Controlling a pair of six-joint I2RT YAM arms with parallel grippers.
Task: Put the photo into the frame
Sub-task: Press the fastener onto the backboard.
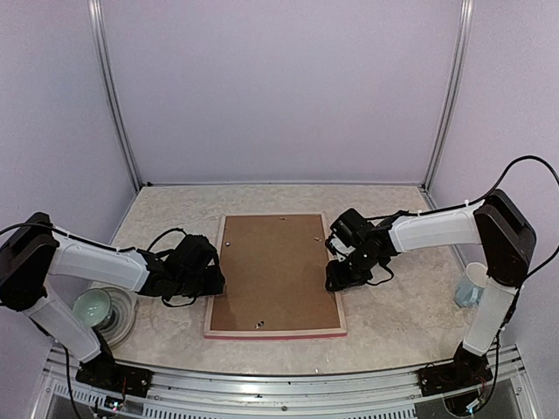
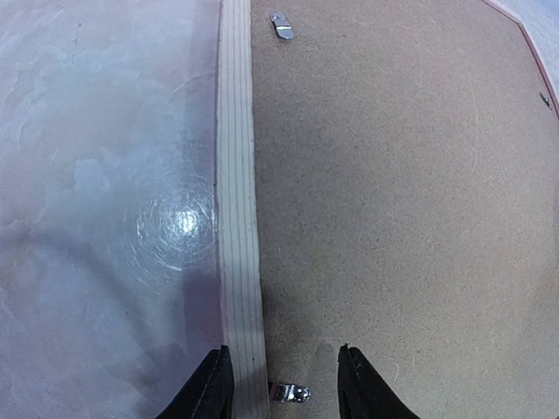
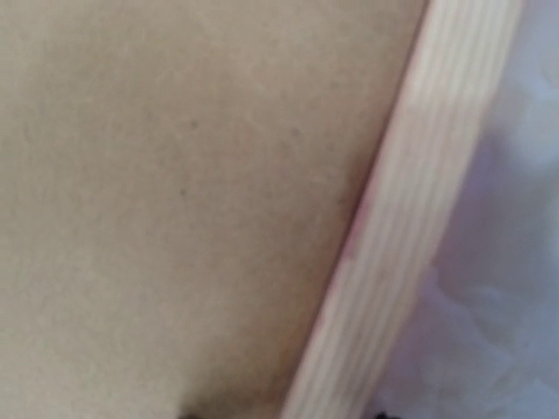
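The frame lies face down in the middle of the table, its pale wooden back up and a pink edge along the near side. A brown backing board fills it. The photo is hidden. My left gripper is open and low over the frame's left rail, one finger on each side, with a small metal clip between the tips. My right gripper is open and very close over the right rail; only its dark tips show at the bottom of the blurred right wrist view.
A green bowl on a plate sits at the near left by the left arm. A pale blue mug stands at the right by the right arm. A second metal clip lies on the board by the left rail. Enclosure walls surround the table.
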